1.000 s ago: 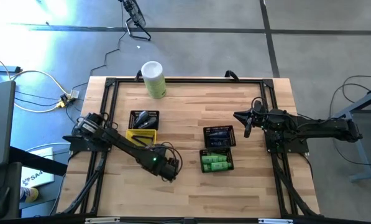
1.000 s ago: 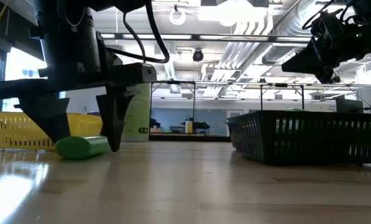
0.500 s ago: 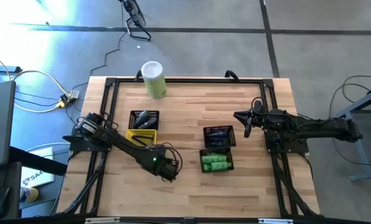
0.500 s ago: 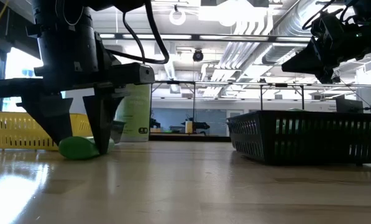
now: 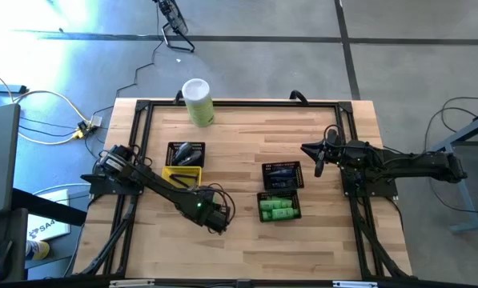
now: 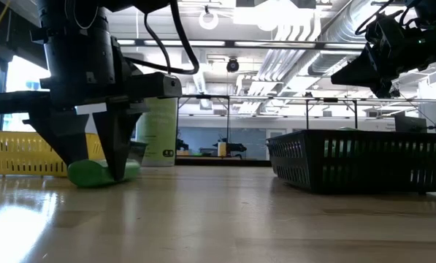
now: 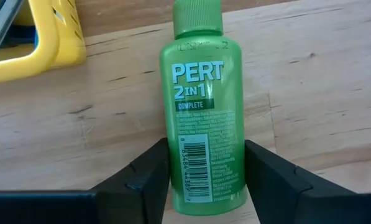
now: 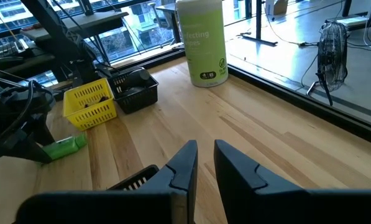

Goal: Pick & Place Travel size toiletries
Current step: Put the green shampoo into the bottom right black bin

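Green shampoo bottle [image 7: 201, 118] lies flat near the desk's [image 5: 247, 136] middle, a little left of centre, long axis running between the left end effector's [image 7: 204, 171] fingers, which grip its sides, while the right end effector [image 5: 318, 159] waits closed.

Grey concrete floor [image 5: 303, 56] around a light wooden table [image 5: 247, 136], with dark seam lines crossing at upper right. Strong glare at upper left of the high view. Yellow and white cables [image 5: 38, 112] trailing at left. In the low view, exposed ceiling ducts [image 6: 305, 29], ring lamps, glass partitions [image 6: 232, 139]. Floor fan [image 8: 333, 50] at upper right of the right wrist view.
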`<move>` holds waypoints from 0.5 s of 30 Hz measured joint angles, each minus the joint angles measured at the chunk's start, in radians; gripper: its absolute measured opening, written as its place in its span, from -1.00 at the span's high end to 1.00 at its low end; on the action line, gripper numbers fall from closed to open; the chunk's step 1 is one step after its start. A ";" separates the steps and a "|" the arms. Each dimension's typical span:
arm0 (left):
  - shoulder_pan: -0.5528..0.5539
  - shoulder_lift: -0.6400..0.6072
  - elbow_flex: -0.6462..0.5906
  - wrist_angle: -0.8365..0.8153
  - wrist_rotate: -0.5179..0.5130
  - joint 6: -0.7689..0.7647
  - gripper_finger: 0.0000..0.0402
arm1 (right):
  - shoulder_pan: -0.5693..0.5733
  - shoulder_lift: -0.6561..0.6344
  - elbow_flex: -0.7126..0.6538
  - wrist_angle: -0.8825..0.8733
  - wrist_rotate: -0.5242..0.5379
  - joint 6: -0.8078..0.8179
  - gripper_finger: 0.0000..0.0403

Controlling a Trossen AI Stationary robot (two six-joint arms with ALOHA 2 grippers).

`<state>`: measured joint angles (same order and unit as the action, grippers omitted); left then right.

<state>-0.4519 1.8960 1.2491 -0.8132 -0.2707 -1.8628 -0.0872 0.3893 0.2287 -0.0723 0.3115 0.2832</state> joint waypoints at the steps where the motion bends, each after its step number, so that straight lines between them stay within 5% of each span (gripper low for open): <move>1: 0.000 0.000 0.000 0.000 0.000 0.004 0.13 | 0.000 0.000 0.000 0.000 0.000 0.000 0.77; 15: 0.000 -0.023 0.007 -0.016 -0.019 0.096 0.14 | 0.000 0.000 0.000 0.000 0.000 0.000 0.77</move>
<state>-0.4515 1.8731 1.2557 -0.8295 -0.2898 -1.7668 -0.0871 0.3889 0.2286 -0.0719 0.3111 0.2832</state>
